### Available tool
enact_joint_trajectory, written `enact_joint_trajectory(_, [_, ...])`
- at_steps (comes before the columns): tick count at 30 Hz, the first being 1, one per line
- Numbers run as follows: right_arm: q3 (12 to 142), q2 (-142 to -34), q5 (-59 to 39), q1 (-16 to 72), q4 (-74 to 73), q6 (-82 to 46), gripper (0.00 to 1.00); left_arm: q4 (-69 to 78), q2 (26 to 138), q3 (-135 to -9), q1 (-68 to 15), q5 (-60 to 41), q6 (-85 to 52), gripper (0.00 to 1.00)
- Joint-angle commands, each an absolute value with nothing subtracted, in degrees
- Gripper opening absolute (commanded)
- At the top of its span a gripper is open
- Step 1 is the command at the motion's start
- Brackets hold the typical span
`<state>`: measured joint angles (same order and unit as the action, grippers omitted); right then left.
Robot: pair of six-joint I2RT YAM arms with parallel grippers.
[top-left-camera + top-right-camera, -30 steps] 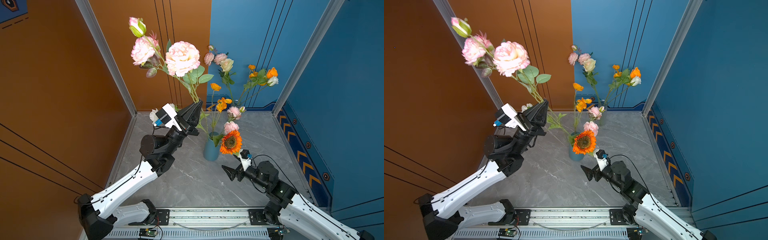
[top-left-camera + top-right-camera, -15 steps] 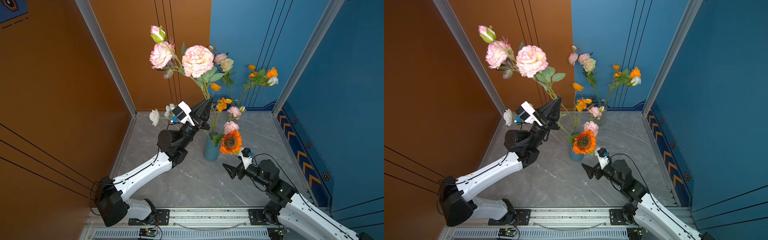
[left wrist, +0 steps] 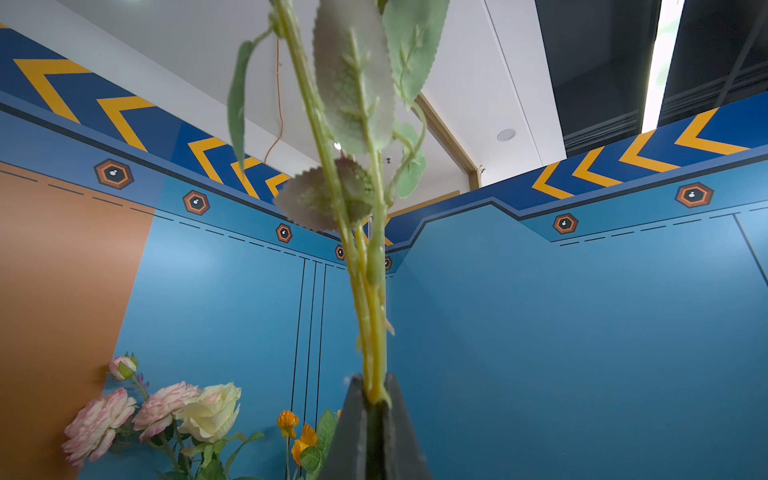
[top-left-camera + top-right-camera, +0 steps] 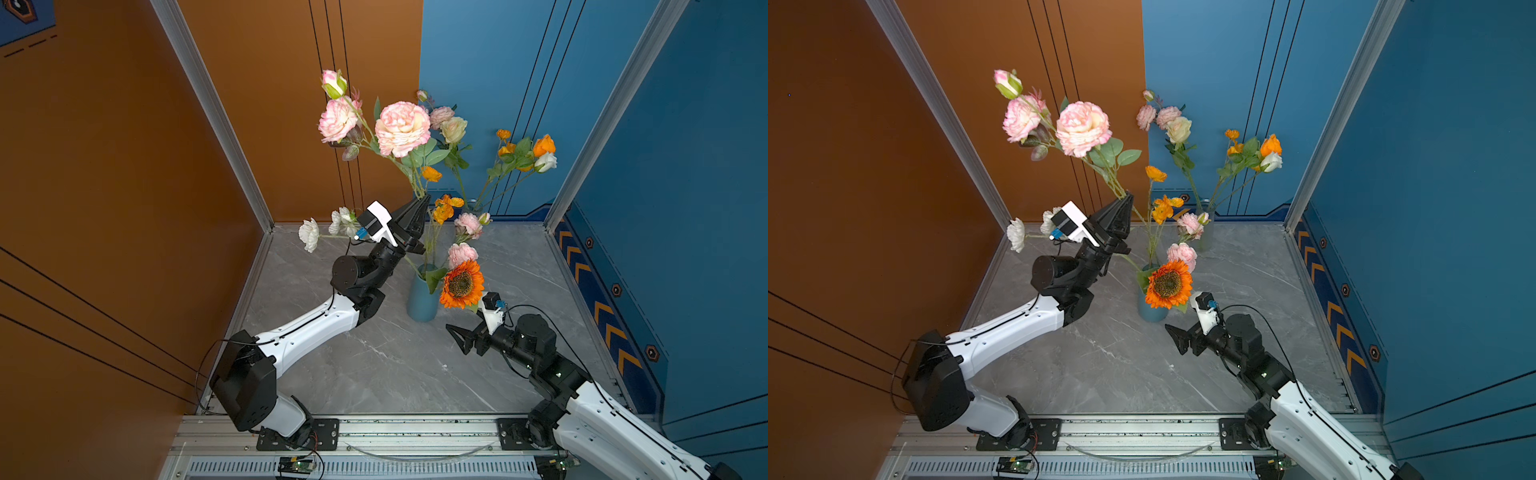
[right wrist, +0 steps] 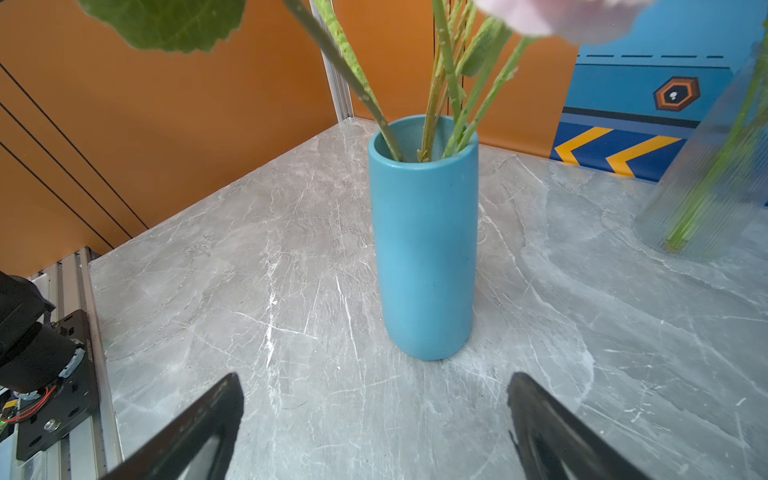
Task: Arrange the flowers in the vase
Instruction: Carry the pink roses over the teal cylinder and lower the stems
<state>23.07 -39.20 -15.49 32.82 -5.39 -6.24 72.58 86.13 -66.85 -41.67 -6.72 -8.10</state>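
Top view first: the left end effector [image 4: 424, 200] is clenched on the stem of the pink rose spray [image 4: 402, 129]. The blooms are fanned out in the upper middle of the frame, above and left of the grip. Below the grip the stem is slanted down and right to the mouth of the blue vase [image 4: 420, 301], which is stood on the grey bench [image 4: 374, 365] a bit right of centre. The sunflower [image 4: 462, 284] is hung over the vase's right rim. The right end effector [image 4: 457, 338] is spread wide with nothing in it, lower right of the vase, near it but apart. Loads of bare bench is left toward the lower edge. The back is tighter: the walls [image 4: 249, 124] meet there and a clear vase [image 4: 1204, 235] with more flowers is parked in front of them.

Left wrist: the jaws are pressed together on the pink rose spray [image 3: 372, 332], with leaves blurred close to the lens.

Right wrist: the right end effector [image 5: 374, 378] is gaping, and the blue vase [image 5: 424, 249] is framed between its tips, ahead and untouched. Several stems are stood inside. Open bench [image 5: 249, 270] is seen all round, with the clear vase [image 5: 706, 166] off to one side.
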Motion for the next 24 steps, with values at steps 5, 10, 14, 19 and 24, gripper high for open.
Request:
enact_joint_trajectory(5, [23.11,-41.57,-18.98,31.09,-9.53,-7.67,1.0,74.62,85.65,-62.98,-41.09,-12.83,-10.27,0.0])
enact_joint_trajectory(10, [23.25,-42.36,-19.95,30.78,-10.2,-7.94,1.0,76.95,86.81,-59.76,-41.23,-12.91,-10.24,0.0])
enact_joint_trajectory(14, [23.29,-42.21,-20.19,30.76,-10.2,-8.1,1.0,78.23,88.1,-57.25,-41.3,-12.35,-11.35,0.0])
enact_joint_trajectory(19, [23.38,-42.19,-20.32,30.72,-10.24,-8.26,1.0,78.33,88.98,-54.82,-41.43,-12.42,-11.35,0.04])
enact_joint_trajectory(24, [23.55,-42.54,-20.66,30.68,-10.45,-8.43,1.0,78.92,89.82,-53.64,-41.31,-12.02,-10.77,0.07])
